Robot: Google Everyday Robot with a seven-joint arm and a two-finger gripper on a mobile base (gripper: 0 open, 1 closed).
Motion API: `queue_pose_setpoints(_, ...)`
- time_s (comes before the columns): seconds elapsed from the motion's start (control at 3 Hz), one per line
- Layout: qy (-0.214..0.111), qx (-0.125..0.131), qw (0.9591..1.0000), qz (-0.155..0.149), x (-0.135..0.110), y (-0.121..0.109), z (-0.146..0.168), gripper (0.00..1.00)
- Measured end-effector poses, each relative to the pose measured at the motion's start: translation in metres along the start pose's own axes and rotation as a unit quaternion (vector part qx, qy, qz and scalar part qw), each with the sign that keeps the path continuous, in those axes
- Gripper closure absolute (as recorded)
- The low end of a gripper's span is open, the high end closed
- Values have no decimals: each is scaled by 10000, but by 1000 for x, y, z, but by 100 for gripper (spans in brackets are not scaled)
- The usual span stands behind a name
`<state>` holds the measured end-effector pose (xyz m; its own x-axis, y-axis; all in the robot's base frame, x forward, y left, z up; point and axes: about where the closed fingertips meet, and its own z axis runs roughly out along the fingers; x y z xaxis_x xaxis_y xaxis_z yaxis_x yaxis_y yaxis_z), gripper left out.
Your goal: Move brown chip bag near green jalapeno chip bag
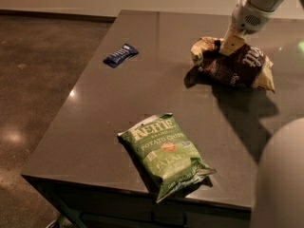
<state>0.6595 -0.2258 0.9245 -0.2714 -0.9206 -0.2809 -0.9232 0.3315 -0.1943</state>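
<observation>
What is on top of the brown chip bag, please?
The gripper sits on the brown chip bag near its left end, pinching it. The part of the bag below the gripper is covered and cannot be seen.

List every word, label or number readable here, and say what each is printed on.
"KETTLE": top of the light green chip bag.
"POTATO CHIPS": same bag, just below.
"JALA...": same bag, lower down; the rest is unreadable.
White script on the dark brown glossy chip bag, which the gripper holds at the far right of the grey table: unreadable.
Small dark blue wrapper: print too small to read.
</observation>
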Motion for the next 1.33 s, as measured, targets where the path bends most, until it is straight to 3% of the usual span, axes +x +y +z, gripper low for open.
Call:
queue_pose_setpoints(0.33, -379, -350, 9971, -562, -17, 59, -39, 100)
queue_pose_setpoints(0.67, -685, -570, 9910, -994, -28, 100, -62, 100)
queue_pose_setpoints(1.0, -902, -789, 9830, -1394, -32, 137, -74, 84)
queue_pose_setpoints(1.33, -1073, -1025, 9734, -1747, -31, 166, -74, 53)
